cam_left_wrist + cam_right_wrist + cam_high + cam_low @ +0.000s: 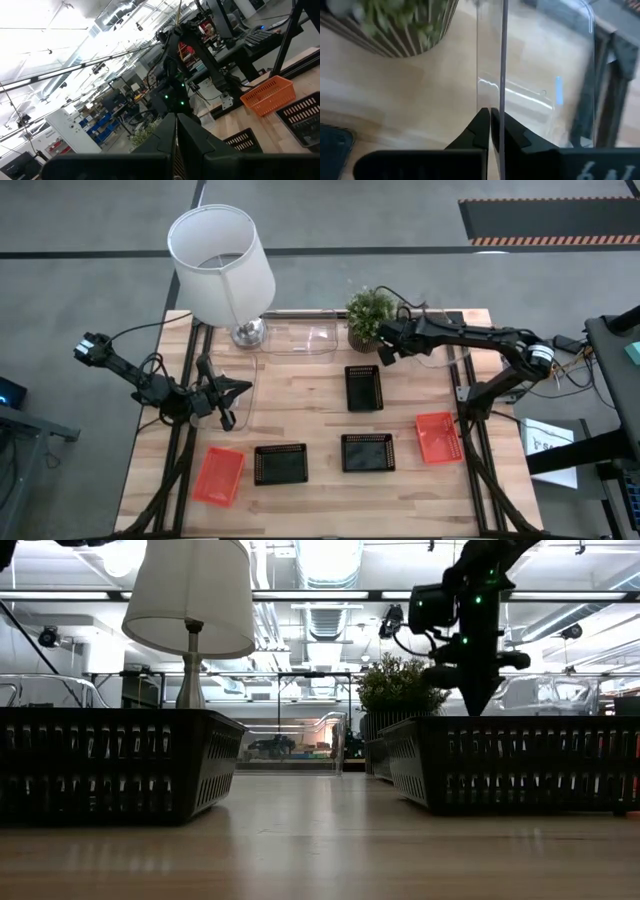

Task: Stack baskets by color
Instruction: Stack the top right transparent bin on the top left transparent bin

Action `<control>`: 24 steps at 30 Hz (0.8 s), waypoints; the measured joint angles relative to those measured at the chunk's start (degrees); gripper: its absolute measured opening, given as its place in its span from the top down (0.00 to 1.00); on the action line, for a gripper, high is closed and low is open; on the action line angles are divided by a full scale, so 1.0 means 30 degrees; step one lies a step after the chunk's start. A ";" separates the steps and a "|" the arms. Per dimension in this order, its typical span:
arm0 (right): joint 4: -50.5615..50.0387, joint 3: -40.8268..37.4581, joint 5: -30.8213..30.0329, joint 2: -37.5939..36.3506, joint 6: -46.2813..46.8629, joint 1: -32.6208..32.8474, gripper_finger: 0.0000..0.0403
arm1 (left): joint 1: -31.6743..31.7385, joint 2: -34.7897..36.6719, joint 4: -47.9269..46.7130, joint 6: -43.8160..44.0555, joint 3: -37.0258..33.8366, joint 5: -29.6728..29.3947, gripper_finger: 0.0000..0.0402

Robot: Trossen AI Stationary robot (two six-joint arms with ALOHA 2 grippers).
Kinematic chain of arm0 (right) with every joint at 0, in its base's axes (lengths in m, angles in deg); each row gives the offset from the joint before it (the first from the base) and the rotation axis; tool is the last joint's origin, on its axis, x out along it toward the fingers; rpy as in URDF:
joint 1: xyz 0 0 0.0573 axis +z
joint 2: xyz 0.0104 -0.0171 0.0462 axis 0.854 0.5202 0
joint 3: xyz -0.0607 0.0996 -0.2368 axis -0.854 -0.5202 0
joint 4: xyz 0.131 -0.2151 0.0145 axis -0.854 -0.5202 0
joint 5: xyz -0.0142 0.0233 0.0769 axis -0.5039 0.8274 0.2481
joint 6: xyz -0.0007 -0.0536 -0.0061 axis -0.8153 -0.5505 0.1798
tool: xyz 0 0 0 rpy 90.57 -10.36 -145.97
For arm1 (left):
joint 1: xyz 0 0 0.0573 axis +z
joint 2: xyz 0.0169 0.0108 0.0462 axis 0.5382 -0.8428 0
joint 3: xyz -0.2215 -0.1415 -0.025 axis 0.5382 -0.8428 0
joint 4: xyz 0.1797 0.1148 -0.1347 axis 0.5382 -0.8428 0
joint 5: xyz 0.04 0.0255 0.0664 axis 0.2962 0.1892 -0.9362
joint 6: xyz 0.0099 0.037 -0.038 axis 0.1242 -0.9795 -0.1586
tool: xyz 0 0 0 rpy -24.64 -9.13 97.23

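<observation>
A wooden table [320, 410] holds red, black and clear baskets. The right gripper [384, 352], near the potted plant [367, 314], is pinched shut on the wall of a clear basket [540, 75]. The left gripper [235, 388] hangs closed and empty at the left side, beside another clear basket [243, 385].

I'm working in a lab or industrial workshop: bare ceiling ducts [330, 565] and strip lights overhead, grey concrete floor [90, 220] with hazard-striped matting [550, 225], blue storage bins [100, 125] on shelving, and my wooden worktop [320, 505] on a metal frame.
</observation>
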 joint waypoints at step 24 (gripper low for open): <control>-0.2617 0.7023 -0.3203 -0.1058 -0.8956 -0.3781 0.98 | 0.0007 -0.1057 0.1217 -0.0015 0.0115 0.0029 1.00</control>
